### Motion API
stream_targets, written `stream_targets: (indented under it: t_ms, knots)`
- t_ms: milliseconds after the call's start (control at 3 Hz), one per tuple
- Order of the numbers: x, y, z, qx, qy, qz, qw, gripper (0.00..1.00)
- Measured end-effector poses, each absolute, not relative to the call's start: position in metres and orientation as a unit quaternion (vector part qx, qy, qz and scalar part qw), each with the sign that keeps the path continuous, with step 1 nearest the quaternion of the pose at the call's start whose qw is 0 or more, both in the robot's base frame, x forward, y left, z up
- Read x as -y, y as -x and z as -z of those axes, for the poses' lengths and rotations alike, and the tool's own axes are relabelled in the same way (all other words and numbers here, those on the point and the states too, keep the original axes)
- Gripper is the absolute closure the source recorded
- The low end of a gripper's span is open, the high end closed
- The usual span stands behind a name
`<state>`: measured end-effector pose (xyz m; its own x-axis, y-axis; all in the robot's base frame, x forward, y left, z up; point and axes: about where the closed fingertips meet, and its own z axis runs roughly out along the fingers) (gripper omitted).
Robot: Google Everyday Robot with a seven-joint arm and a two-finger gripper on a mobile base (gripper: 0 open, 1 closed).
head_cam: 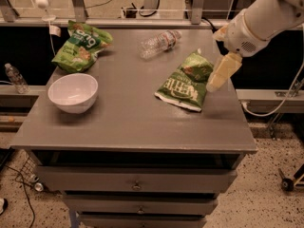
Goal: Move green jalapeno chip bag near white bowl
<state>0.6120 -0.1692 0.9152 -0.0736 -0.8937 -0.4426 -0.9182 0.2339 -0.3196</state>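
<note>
The green jalapeno chip bag (184, 82), with white "Kettle" lettering and a white bottom edge, lies flat on the right part of the grey table (128, 122). The white bowl (72, 92) stands at the table's left, well apart from the bag. My gripper (221, 73) hangs from the white arm at the upper right, just right of the bag and above the table's right edge. It holds nothing.
A second green bag with rounded white letters (81, 45) lies at the back left. A clear plastic bottle (158, 42) lies on its side at the back middle. A small bottle (15, 78) stands on a ledge at the left. Drawers sit below the tabletop.
</note>
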Motion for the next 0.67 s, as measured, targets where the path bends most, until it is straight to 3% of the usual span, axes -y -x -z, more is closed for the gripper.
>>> stream_targets:
  t_ms: [333, 667]
  knots:
    - [0.16, -0.628, -0.901, -0.736, 0.613, -0.033, 0.288, 0.0]
    - [0.151, -0.64, -0.888, -0.734, 0.612, -0.043, 0.29, 0.19]
